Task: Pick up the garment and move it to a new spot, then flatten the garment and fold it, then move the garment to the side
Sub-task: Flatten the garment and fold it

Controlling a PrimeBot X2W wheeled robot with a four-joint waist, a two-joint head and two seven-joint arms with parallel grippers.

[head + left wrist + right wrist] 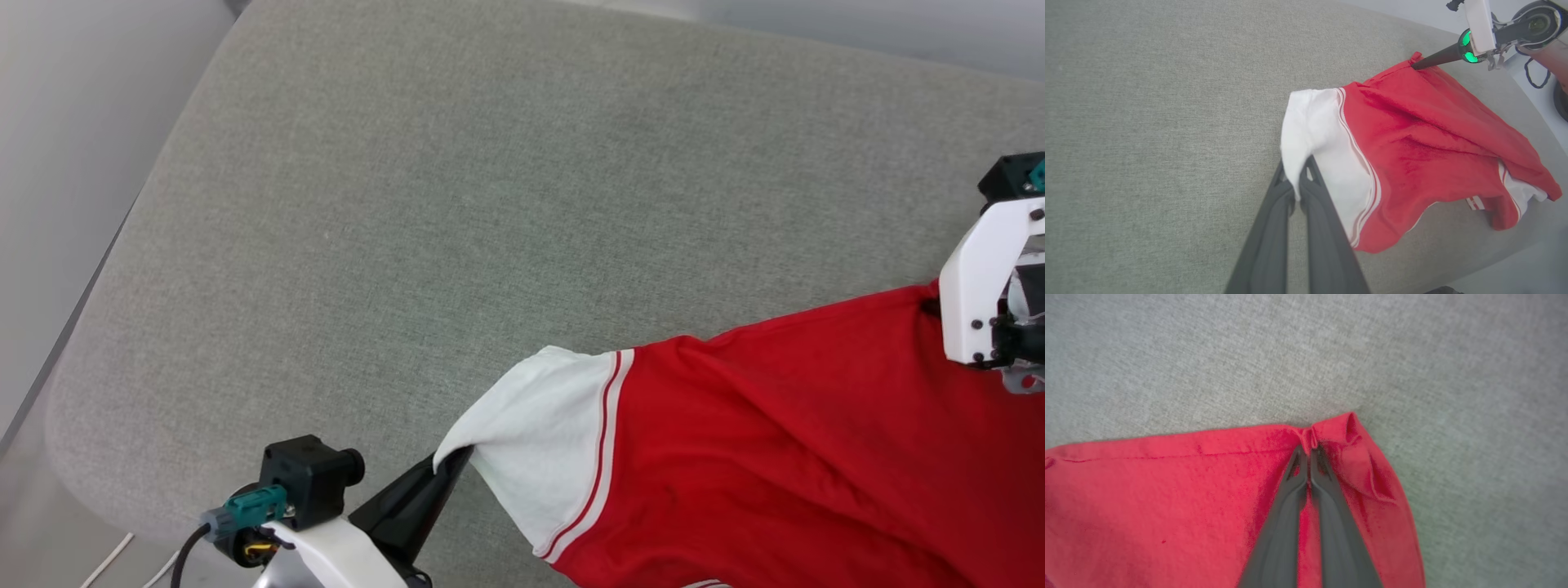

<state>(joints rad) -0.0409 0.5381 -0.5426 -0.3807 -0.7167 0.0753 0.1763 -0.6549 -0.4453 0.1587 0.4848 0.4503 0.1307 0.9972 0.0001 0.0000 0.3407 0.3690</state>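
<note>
The garment (784, 441), a red T-shirt with white sleeves and red-and-white stripe trim, lies mostly on the grey cushion (457, 212), with one sleeve edge lifted by my left gripper. My left gripper (453, 457) is shut on the edge of the white sleeve (1314, 134), seen up close at the left gripper (1295, 175) in its wrist view. My right gripper (1308, 448) is shut on a puckered bit of the red hem (1331, 430). From the left wrist view the right gripper (1414, 65) pinches the far red corner, and the garment (1425, 139) extends toward a second white sleeve (1521, 190).
The grey cushion has a rounded front-left corner (90, 441), with pale floor and a white cable (106, 563) beyond it. The right arm's white bracket (980, 286) stands at the right edge. A broad stretch of bare cushion lies to the left of the garment.
</note>
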